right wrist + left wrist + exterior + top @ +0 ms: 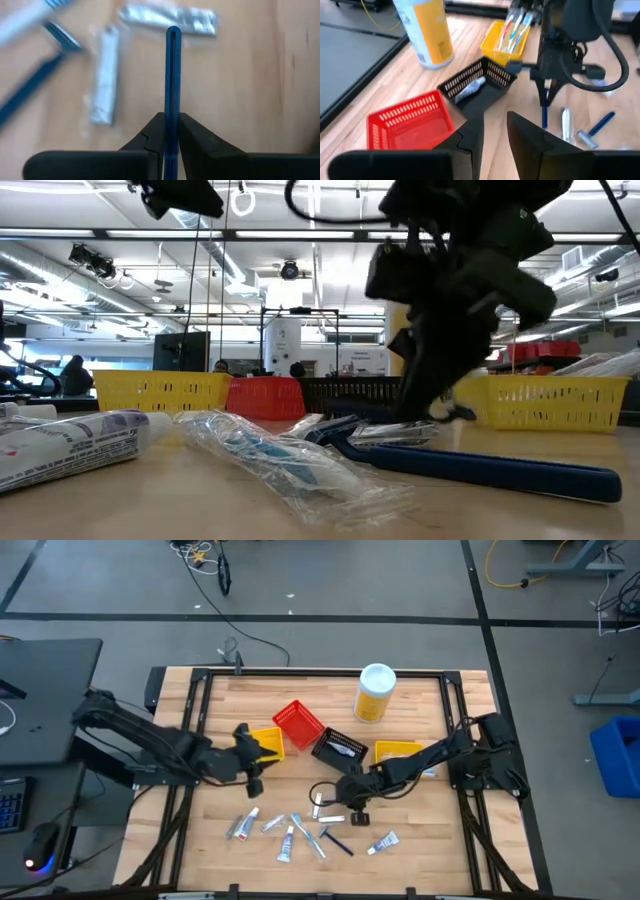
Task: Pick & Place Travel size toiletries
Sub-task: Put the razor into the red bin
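My right gripper [352, 812] stands over the table's middle, shut on a slim blue razor handle [172, 75]; the head is hidden. Near the front edge lie loose travel size toiletries: small tubes [240, 826] [383, 842], a wrapped toothbrush [310, 836] and another blue razor [336, 841], flat on the wood. My left gripper [494, 135] hangs open above the table, beside the left yellow bin [268, 744], with nothing between its fingers. My right gripper pinches the blue handle [172, 117] between its two fingers. The fingers slant down from the table's right side, and the handle runs on along them, out past the tips. Whether its free end [172, 32] touches the table I cannot tell.
A red bin [298, 723], a black bin [338, 748] with a wrapped item [470, 89] and a yellow bin [495, 37] with toothbrushes stand in a row behind the grippers. A big yellow bottle [375, 692] stands at the far edge.
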Action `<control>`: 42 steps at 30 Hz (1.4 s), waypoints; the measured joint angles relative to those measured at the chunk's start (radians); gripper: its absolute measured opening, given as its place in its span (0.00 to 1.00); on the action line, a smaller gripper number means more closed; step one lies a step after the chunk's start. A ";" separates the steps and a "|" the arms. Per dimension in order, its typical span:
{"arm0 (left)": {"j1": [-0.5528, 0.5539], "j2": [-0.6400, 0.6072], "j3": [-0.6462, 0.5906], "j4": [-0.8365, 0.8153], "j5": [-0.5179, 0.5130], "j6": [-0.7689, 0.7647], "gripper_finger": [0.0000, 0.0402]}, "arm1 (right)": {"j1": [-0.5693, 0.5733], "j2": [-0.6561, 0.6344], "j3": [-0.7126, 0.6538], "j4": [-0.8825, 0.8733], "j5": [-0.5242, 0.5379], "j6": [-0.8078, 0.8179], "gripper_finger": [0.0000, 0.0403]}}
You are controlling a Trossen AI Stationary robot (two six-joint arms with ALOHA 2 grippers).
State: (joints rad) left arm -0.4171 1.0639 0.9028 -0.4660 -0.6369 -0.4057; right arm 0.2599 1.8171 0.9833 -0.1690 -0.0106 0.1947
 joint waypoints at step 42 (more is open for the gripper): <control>0.000 -0.045 -0.001 -0.041 -0.085 0.078 0.23 | -0.435 0.247 0.120 0.765 0.197 -0.050 0.16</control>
State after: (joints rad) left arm -0.4171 1.0187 0.9020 -0.5066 -0.7223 -0.3279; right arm -0.1755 2.0640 1.1034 0.5958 0.1868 0.1444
